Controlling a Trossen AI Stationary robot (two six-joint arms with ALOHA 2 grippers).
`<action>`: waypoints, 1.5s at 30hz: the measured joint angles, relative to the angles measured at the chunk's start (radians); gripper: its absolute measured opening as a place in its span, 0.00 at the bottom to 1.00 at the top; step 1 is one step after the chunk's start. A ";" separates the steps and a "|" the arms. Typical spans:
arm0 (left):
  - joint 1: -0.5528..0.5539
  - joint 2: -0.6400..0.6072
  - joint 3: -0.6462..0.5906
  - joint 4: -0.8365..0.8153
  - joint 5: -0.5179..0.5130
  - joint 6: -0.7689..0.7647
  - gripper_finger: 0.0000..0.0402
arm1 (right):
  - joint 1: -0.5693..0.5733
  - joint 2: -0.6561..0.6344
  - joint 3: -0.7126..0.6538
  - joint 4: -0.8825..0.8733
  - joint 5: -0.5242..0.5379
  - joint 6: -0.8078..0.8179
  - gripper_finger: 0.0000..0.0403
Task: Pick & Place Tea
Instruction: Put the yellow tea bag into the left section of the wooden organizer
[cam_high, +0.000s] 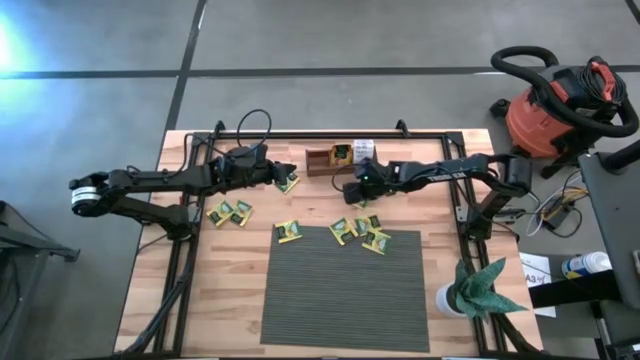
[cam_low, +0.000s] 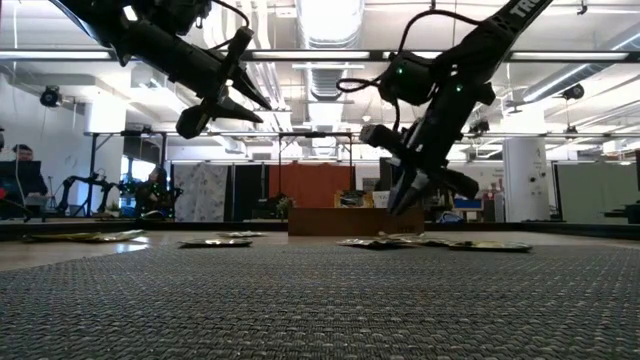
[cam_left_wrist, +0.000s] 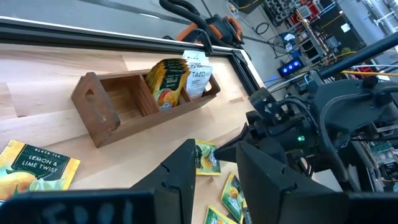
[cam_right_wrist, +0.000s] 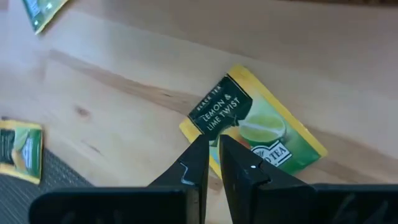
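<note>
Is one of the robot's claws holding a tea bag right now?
No. The right claw hangs nearly shut just above a yellow tea bag without gripping it. The left claw is open and empty, up in the air.

A wooden tray (cam_high: 325, 160) is set at the table's (cam_high: 200, 290) far edge, with sachets stood in its middle and right compartments. More tea sachets (cam_high: 230, 212) are scattered before it, some on a mat (cam_high: 345, 290) nearer the front.
</note>
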 joint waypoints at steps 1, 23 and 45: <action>0.000 0.000 0.000 0.000 0.000 0.001 0.27 | 0.003 -0.006 0.000 -0.001 0.000 -0.018 0.10; 0.003 0.000 0.000 0.079 -0.101 -0.043 0.27 | 0.006 -0.207 0.002 -0.243 0.051 -0.384 0.10; -0.016 0.546 0.131 0.314 0.169 -0.038 0.27 | -0.037 -0.017 0.000 -0.269 -0.034 -0.318 0.10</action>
